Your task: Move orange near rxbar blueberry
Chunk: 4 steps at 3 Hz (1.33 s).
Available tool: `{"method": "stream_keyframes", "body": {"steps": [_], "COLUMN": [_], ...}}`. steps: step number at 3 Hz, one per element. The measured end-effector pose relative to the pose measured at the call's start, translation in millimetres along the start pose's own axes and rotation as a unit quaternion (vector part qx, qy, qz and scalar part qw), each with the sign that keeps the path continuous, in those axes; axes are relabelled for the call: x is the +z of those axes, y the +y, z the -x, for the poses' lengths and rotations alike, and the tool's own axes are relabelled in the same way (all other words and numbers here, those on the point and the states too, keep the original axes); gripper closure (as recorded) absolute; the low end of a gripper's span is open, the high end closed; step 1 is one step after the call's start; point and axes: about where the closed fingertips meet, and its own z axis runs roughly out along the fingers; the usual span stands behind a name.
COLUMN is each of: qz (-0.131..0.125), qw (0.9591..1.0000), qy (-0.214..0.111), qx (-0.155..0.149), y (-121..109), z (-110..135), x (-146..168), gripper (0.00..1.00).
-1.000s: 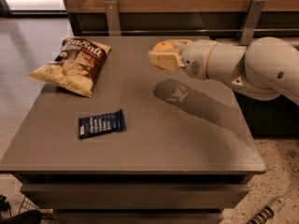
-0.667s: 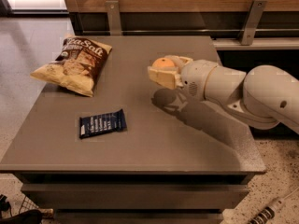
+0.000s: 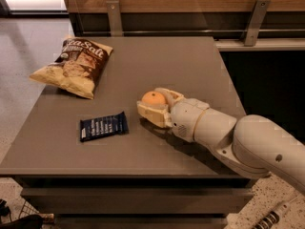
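The orange [image 3: 153, 98] is a small round fruit held between the cream fingers [image 3: 148, 112] of my gripper [image 3: 156, 104], which is shut on it low over the grey table [image 3: 157, 56]. The rxbar blueberry [image 3: 103, 126], a flat navy wrapper with white lettering, lies on the table to the left of the gripper, a short gap away. My white arm [image 3: 238, 140] reaches in from the right.
A large yellow-and-brown chip bag [image 3: 74, 67] lies at the table's far left. A wooden wall panel with metal brackets [image 3: 114, 15] runs behind the table. The table's front edge [image 3: 119, 168] is close below the bar.
My gripper has carried the orange down and to the left, from high over the table's back right toward the navy bar. The bar and chip bag have not moved.
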Motion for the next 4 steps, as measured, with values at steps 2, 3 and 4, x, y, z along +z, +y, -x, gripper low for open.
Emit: {"method": "stream_keyframes", "body": {"steps": [2, 3, 4], "qz": [0.011, 0.012, 0.014], "qw": [0.9999, 0.9999, 0.9999], "qy": [0.005, 0.005, 0.005], "qx": [-0.001, -0.001, -0.002], "y": [11.2, 12.3, 13.6], "z": [-9.7, -9.4, -9.0], "x": [3.2, 3.9, 4.8], "gripper": [0.43, 0.2, 0.0]}}
